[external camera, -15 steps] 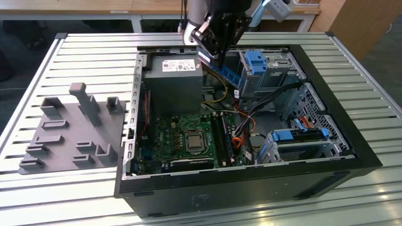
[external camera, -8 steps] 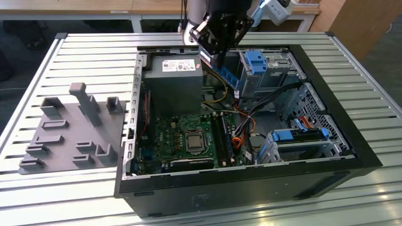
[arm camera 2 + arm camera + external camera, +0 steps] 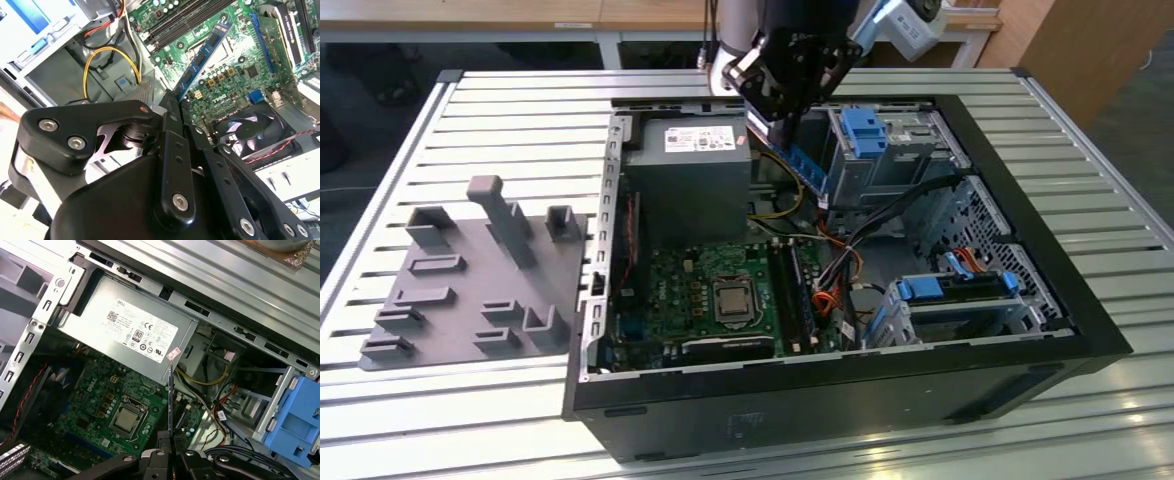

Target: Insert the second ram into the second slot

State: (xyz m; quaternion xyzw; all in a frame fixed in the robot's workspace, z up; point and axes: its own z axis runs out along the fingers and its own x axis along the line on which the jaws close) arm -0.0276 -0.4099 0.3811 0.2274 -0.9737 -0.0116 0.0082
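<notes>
**Exterior view and both wrist views: robot gripper holding a memory stick over an open computer case**

Exterior view shows the second ram (image 3: pixel 806 168), a thin, flat, blue memory stick with dark chips. It hangs at a slant in the air just beside the grey metal box of the power supply (image 3: pixel 687 175), on the side away from the case wall, with its lower end free. It is not yet in any slot. In the second wrist view its long blue face (image 3: pixel 205 55) crosses above the green motherboard (image 3: pixel 235 85). In the first wrist view it is edge-on, a fine dark line (image 3: pixel 170 395) near the power supply's (image 3: pixel 125 330) corner.

The stick looks light and stiff, but likely fragile. Its chips and contact edge are best left untouched, so the short ends and bare board edges seem the safest places to hold.

A black gripper (image 3: pixel 782 126) pinches the stick's upper end. Its fingers (image 3: pixel 162 439) are drawn narrow, pressed flat against both faces.

Long dark memory slots (image 3: pixel 795 290) lie on the motherboard, well below the power supply's level, and the stick is apart from them.
</notes>
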